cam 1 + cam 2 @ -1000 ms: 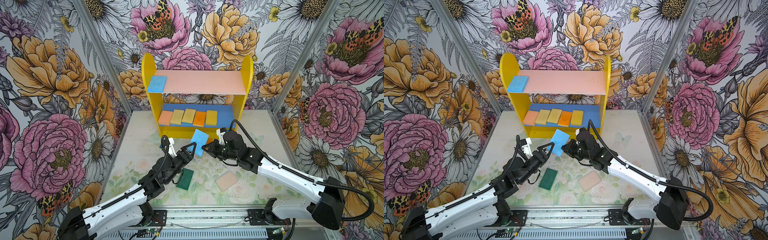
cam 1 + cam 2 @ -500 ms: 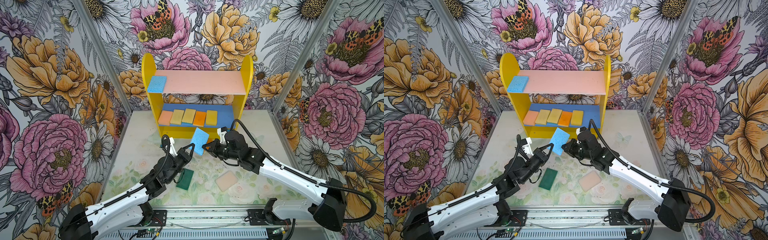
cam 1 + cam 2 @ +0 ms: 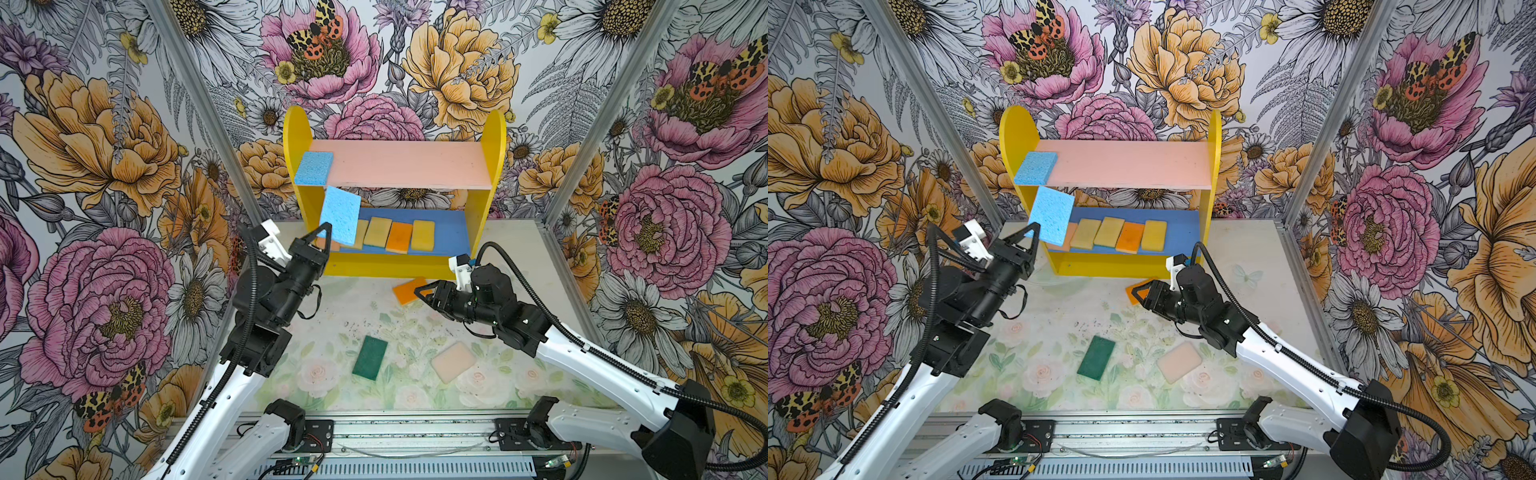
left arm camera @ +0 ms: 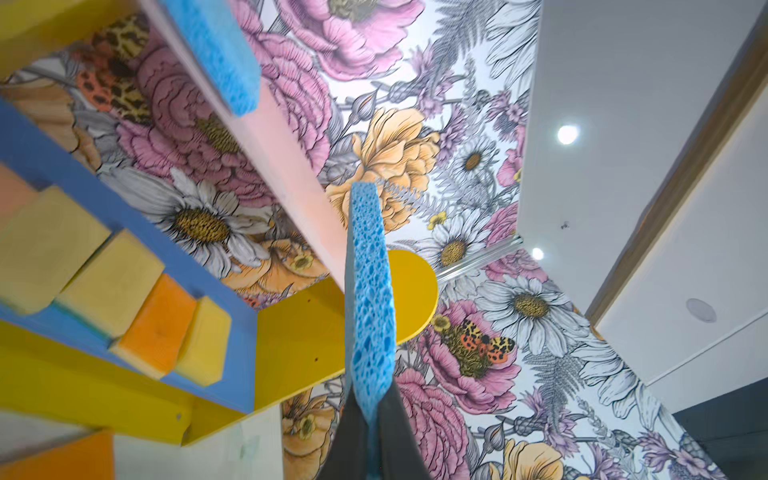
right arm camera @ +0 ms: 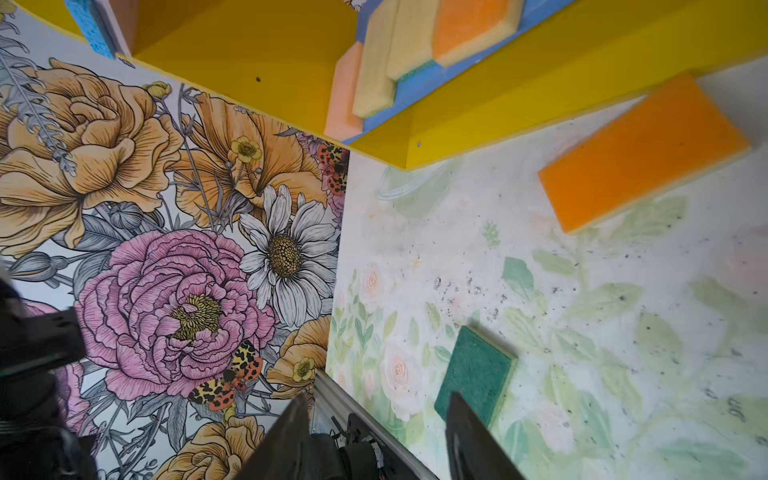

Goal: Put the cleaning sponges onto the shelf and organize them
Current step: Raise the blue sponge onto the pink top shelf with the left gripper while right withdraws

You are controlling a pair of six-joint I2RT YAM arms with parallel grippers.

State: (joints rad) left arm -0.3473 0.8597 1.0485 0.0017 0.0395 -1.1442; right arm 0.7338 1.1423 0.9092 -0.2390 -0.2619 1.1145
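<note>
Left gripper (image 3: 327, 233) pinches blue sponge (image 3: 340, 216), centre-left of frame, in front of shelf (image 3: 395, 168) left side. Right gripper (image 3: 422, 293) spread, empty, right of centre, raised over table.

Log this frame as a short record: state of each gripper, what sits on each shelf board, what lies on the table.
left gripper: shut on the held blue sponge, raised in front of the left end of the shelf
right gripper: open, empty, raised over the table
upper board: one shelved blue sponge, left end
lower board: row of five sponges
table: orange sponge, dark green sponge, peach sponge
</note>
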